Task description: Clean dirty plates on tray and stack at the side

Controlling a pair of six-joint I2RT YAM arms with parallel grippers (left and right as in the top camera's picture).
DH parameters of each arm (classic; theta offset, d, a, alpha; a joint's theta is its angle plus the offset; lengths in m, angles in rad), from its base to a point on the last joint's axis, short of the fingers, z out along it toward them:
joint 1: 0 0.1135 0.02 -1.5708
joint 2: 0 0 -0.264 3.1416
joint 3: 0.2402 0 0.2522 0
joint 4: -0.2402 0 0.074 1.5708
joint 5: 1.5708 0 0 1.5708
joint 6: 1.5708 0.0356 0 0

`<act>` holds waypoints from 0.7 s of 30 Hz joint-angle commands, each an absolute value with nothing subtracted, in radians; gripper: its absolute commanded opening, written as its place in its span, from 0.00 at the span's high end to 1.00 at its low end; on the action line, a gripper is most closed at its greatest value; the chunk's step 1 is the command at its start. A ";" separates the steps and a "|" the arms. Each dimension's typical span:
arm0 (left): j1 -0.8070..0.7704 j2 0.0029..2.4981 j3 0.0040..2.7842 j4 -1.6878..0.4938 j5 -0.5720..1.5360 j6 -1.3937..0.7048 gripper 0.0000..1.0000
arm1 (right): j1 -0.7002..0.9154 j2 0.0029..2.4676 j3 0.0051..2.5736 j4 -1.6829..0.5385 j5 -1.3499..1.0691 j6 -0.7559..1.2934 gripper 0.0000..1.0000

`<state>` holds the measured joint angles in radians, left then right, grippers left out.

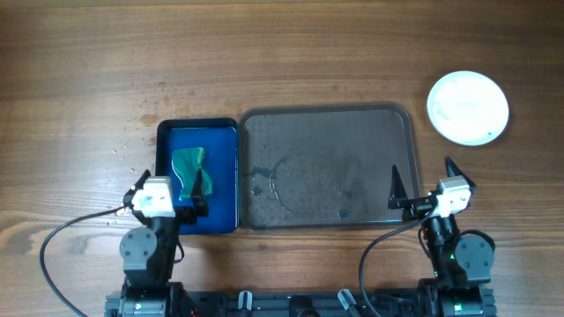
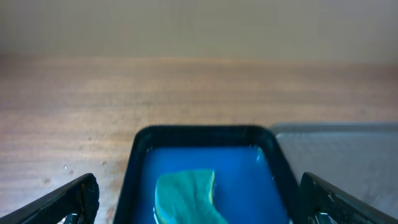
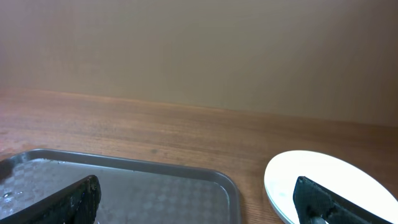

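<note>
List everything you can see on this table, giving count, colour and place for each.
plate: one disc showing, possibly a stack, white, on the table past the grey tray's far right corner
grey tray: one, dark grey, centre, wet marks, no plates
blue tray: one, deep blue, beside the grey tray's left edge
cloth: one, green, in the blue tray
table: one, brown wood
left gripper: one, black fingers, open, over the blue tray
right gripper: one, black fingers, open, at the grey tray's near right corner

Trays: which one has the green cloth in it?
The small blue tray, on the left, holds the green cloth. The big grey tray beside it has no cloth.
</note>
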<state>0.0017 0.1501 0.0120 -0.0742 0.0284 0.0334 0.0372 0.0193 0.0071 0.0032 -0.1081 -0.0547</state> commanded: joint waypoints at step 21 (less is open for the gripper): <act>-0.002 0.156 0.006 -0.072 -0.012 0.078 0.00 | 0.031 0.004 0.005 0.006 -0.106 -0.069 0.00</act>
